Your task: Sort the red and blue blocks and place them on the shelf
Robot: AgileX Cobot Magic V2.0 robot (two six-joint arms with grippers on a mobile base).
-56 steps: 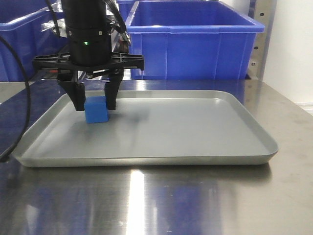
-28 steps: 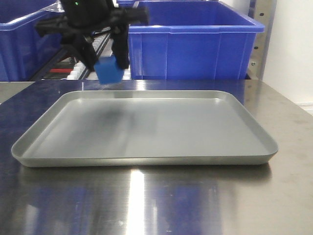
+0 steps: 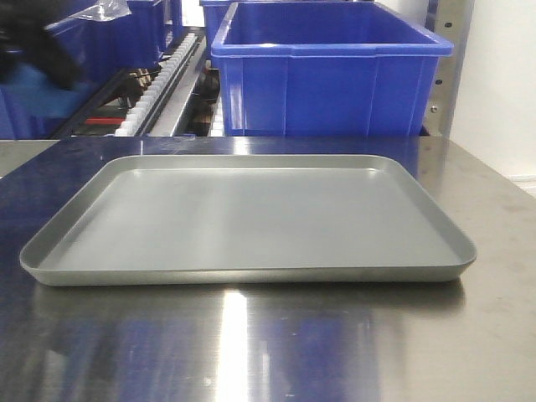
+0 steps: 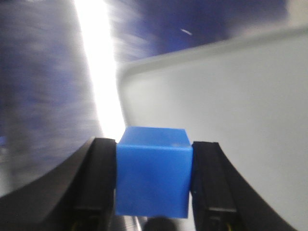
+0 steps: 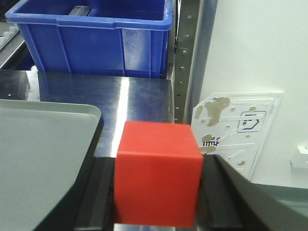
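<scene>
My left gripper (image 4: pixel 154 180) is shut on the bright blue block (image 4: pixel 153 168), whose sides are pressed by both black fingers (image 4: pixel 98 178). It hangs beyond the back-left corner of the grey tray (image 4: pixel 231 96). In the front view the left arm (image 3: pixel 35 43) is only a dark blur at the far left, in front of a blue bin. My right gripper (image 5: pixel 156 192) is shut on the red block (image 5: pixel 156 171), past the tray's right edge (image 5: pixel 43 154) over the steel tabletop. The shelf shows as a perforated steel upright (image 5: pixel 185 62) and roller rails (image 3: pixel 159 92).
A large deep-blue bin (image 3: pixel 327 71) stands behind the tray (image 3: pixel 251 218), and another (image 3: pixel 92 50) sits at back left. The shiny steel tabletop (image 3: pixel 251 343) surrounds the tray. A white panel (image 5: pixel 236 125) leans beyond the table's right edge, next to the upright.
The left gripper lifted the blue block off the tray, rose, and swung left to the frame's edge. The tray now holds no block.
</scene>
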